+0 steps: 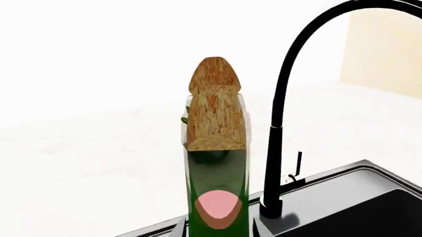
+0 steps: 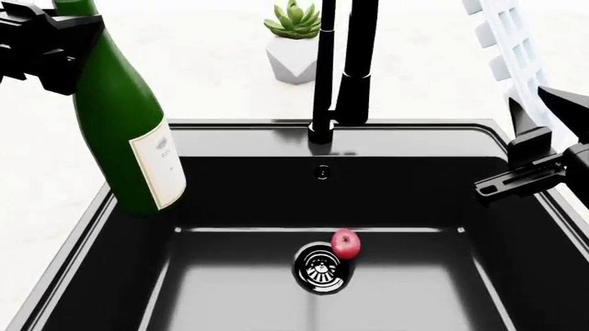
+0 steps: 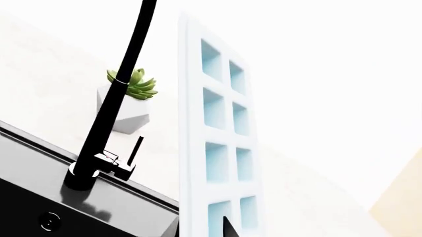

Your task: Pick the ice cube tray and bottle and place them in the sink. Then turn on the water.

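While the sink (image 2: 230,141) lies open below the head camera, both arms hang over it, each with a load. The left gripper (image 2: 41,41) is at the upper left of the head view, its jaws clenched on the upper part of the bottle (image 2: 124,124). The bottle is off the surface and leans — its top toward the upper left, its base hanging over the sink's left wall, the cream label facing the basin. In the left wrist view the bottle runs away from the camera, green glass below and the tan cork-coloured top (image 1: 214,106) above, with the black faucet (image 1: 283,123) just beside it.

At the right edge of the head view the right gripper (image 2: 538,162) holds the ice cube tray (image 2: 511,41), which stands nearly on end above the sink's right rim. The right wrist view shows the tray (image 3: 221,138) upright with two rows of pale-blue cells; the exact contact of the jaws is mostly out of sight, though they appear closed on its lower end.

Inside the basin a small red apple-like fruit (image 2: 345,243) rests touching the round drain (image 2: 322,269). Behind the sink, on the white surface (image 2: 203,62), a succulent in a white faceted pot (image 2: 294,41) stands just beside the faucet's neck (image 2: 345,69).
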Robot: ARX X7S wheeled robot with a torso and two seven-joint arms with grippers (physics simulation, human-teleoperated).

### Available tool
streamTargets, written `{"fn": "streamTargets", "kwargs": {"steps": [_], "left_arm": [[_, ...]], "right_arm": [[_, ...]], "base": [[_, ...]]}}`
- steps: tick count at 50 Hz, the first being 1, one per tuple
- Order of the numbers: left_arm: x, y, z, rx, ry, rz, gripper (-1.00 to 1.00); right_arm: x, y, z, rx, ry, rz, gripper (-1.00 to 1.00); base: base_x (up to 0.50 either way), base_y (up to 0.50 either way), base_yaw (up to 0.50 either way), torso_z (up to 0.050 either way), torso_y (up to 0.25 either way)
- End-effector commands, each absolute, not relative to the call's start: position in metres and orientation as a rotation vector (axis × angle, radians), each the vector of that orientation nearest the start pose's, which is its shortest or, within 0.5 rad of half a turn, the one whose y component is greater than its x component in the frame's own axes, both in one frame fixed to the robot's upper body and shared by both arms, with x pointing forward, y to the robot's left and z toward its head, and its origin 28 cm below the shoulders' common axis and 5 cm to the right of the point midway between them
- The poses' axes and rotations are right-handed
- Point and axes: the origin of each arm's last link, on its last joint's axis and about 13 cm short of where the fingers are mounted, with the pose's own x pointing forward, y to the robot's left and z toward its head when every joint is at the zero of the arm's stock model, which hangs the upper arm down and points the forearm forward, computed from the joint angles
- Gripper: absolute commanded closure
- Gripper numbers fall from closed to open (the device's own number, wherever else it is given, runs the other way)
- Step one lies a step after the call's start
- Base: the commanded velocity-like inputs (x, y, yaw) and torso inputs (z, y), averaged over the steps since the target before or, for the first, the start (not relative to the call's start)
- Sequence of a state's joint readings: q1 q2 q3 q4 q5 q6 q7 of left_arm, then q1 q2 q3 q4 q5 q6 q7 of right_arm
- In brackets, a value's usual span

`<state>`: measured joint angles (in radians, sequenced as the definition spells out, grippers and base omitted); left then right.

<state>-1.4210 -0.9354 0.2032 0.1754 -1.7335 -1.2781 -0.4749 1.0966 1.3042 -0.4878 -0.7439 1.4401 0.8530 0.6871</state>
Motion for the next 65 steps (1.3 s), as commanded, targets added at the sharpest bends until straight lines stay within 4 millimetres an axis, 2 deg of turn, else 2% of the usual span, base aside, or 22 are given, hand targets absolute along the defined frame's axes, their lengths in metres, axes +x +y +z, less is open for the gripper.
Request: {"fn": "streamTargets", "kwargs": {"steps": [1,9,26,34,41,59,65], "left_arm": [[0.216,0.318,0.376,0.038,-0.006,-0.353,1.0],[0.223,0.316,0.372,0.033,0.003,-0.352,1.0],[0.272,0.281,0.35,0.1,0.053,-0.332,1.0],[0.293,0.266,0.339,0.068,0.089,-0.338,1.0],[0.315,0.254,0.323,0.065,0.126,-0.356,1.0],[0.361,0.238,0.274,0.053,0.224,-0.367,1.0],[0.37,0.231,0.257,0.048,0.256,-0.386,1.0]], "right_arm": [[0.18,-0.191,0.297,-0.487,-0.096,0.026,1.0],[0.18,-0.192,0.297,-0.488,-0.092,0.023,1.0],[0.178,-0.195,0.293,-0.48,-0.091,0.02,1.0],[0.178,-0.196,0.292,-0.477,-0.09,0.017,1.0],[0.177,-0.196,0.293,-0.479,-0.088,0.015,1.0],[0.179,-0.194,0.296,-0.486,-0.083,0.015,1.0],[0.178,-0.194,0.296,-0.487,-0.083,0.015,1.0]], "base": [[0.0,0.0,0.0,0.0,0.0],[0.0,0.0,0.0,0.0,0.001],[0.0,0.0,0.0,0.0,0.001],[0.0,0.0,0.0,0.001,0.001],[0.0,0.0,0.0,0.0,0.0],[0.0,0.0,0.0,0.0,0.001],[0.0,0.0,0.0,0.002,0.002]]}}
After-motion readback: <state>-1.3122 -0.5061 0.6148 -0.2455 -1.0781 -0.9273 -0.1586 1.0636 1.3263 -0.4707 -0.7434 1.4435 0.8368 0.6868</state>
